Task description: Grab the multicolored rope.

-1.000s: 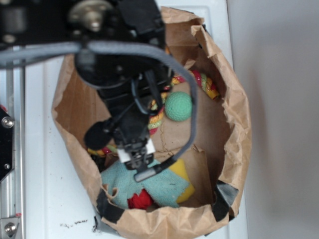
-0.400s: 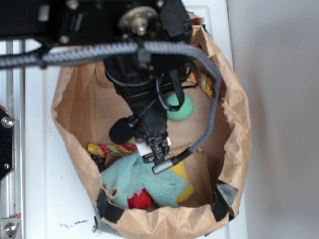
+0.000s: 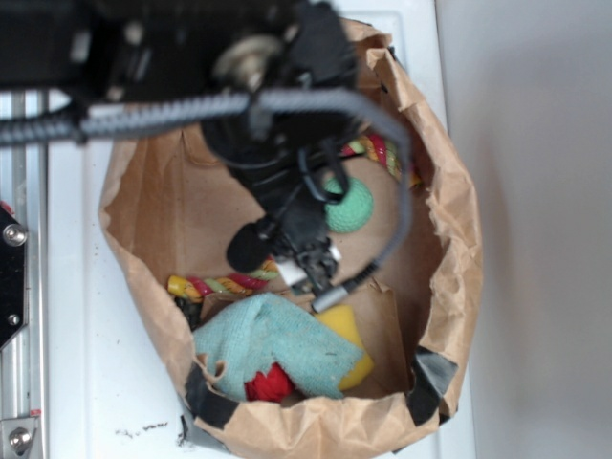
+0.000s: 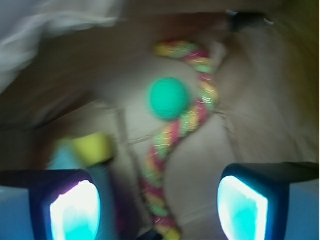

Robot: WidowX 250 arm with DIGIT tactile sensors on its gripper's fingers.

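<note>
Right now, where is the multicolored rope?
In the wrist view the multicolored rope curves along the paper bag floor, centred between the open gripper pads, just beside the green ball.

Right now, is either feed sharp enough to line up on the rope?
Wrist view: motion-blurred throughout, but the multicolored rope and green ball read by colour, and the open gripper pads glare cyan. Exterior view: bag contents sharp, the arm blurred and hiding the rope's middle.
</note>
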